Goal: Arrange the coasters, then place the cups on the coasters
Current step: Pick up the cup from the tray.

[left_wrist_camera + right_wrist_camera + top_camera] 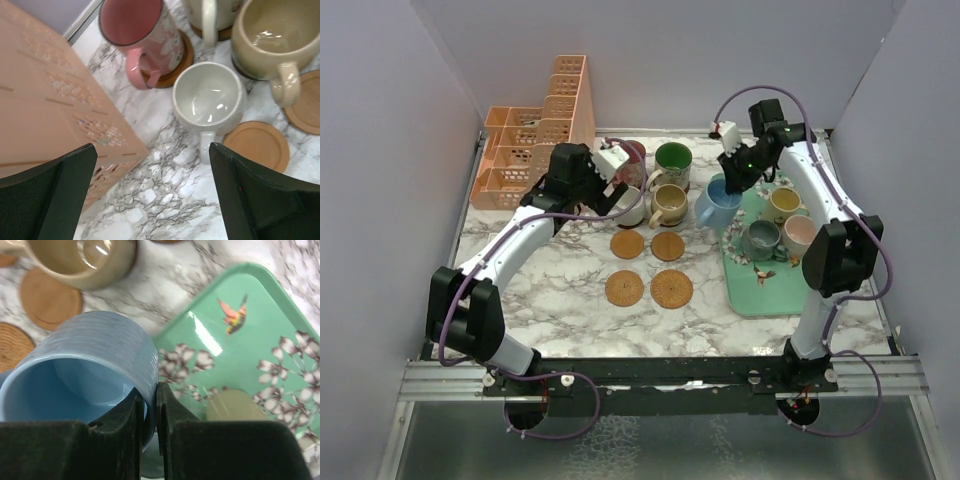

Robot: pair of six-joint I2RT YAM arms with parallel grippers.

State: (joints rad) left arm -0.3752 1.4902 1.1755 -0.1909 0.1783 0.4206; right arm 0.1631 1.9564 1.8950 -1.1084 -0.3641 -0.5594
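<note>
My right gripper (731, 186) (150, 405) is shut on the rim of a blue cup (717, 205) (85, 370), one finger inside and one outside. The cup hangs tilted over the left edge of the mint-green tray (765, 285) (250, 335). My left gripper (617, 186) (152, 200) hovers open over bare marble, near a white cup (209, 97) and a pink-lined cup (137, 30) that sits on a coaster (177, 67). A tan cup (670, 203) (270, 37) and a green-lined cup (672, 160) stand close by. Bare coasters (627, 244) (667, 245) (623, 289) lie mid-table.
A peach lattice organiser (535, 135) (50, 100) stands at the back left, close to my left fingers. On the tray stand a yellow cup (783, 203), a grey cup (760, 238) and a pink cup (798, 235). A woven coaster (671, 289) lies at the front.
</note>
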